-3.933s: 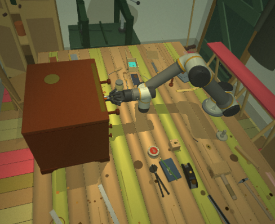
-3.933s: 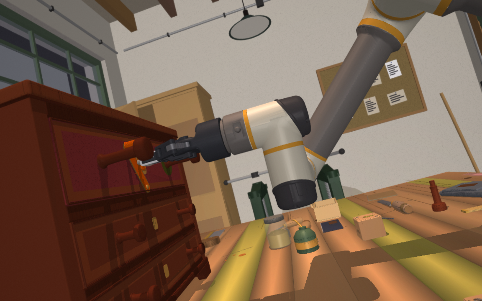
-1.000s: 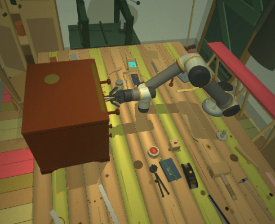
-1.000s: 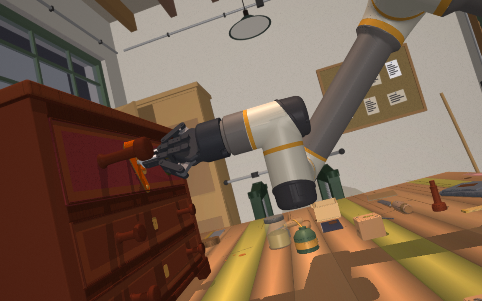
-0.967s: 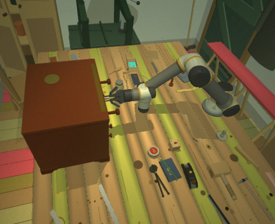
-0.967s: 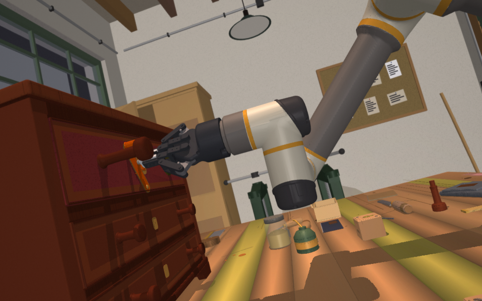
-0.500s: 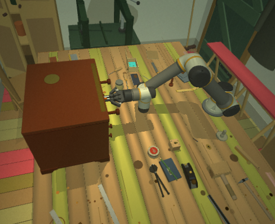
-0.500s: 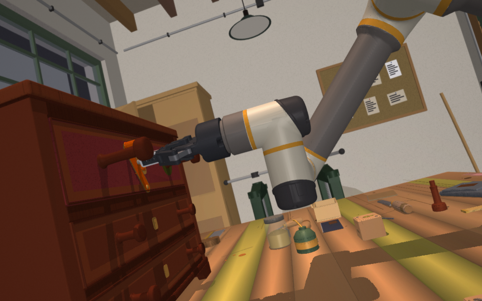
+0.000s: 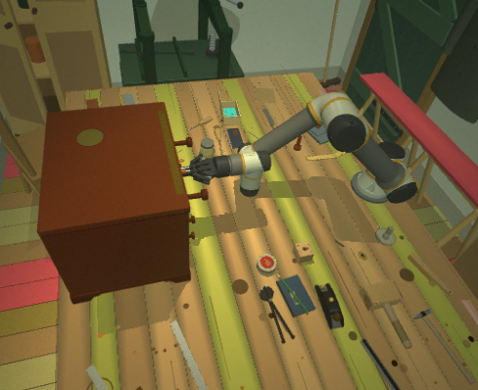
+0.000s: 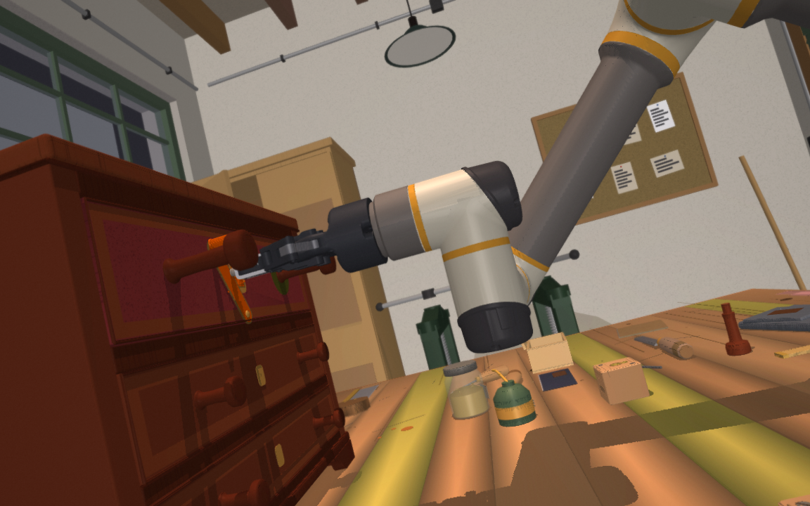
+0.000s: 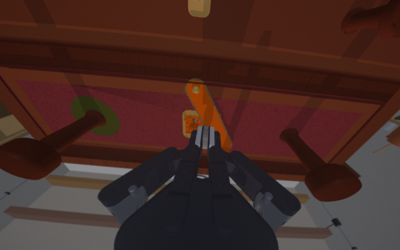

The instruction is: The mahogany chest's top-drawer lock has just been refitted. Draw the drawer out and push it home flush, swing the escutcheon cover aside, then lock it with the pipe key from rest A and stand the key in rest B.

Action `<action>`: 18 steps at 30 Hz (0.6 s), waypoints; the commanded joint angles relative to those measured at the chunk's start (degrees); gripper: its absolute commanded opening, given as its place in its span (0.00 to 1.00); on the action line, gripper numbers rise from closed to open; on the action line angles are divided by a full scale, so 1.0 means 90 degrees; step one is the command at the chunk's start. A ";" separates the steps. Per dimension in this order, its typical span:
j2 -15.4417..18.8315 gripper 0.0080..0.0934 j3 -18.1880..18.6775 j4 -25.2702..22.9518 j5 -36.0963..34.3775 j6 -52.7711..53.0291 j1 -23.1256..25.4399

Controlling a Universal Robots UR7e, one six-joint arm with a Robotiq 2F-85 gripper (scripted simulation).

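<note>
The orange escutcheon cover [image 11: 207, 113] hangs slanted from its pivot on the top drawer [image 11: 189, 118] of the mahogany chest [image 9: 111, 196], partly off the brass keyhole plate [image 11: 190, 122]. My gripper [image 11: 206, 136] is closed on the pipe key, whose pale shank runs between the fingertips and points into the keyhole; the key's tip is hidden. The drawer sits flush in the chest, with a turned knob on each side [image 11: 27, 152] [image 11: 322, 174]. In the second side camera the gripper [image 10: 251, 270] reaches level to the drawer front just behind the near knob [image 10: 213, 255].
Behind the chest stand a tall wooden cupboard [image 10: 307, 252] and a green wooden trestle [image 9: 175, 44]. A small wooden block [image 9: 303, 252], a tin [image 9: 267, 263], a mallet [image 9: 388, 306] and other hand tools lie scattered across the plank bench.
</note>
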 commanded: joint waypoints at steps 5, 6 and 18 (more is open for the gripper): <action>-0.0005 0.00 -0.0004 0.0005 -0.0002 0.0184 -0.0001; -0.0005 0.00 -0.0004 0.0005 -0.0002 0.0204 -0.0001; -0.0005 0.00 -0.0004 0.0005 -0.0002 0.0246 -0.0001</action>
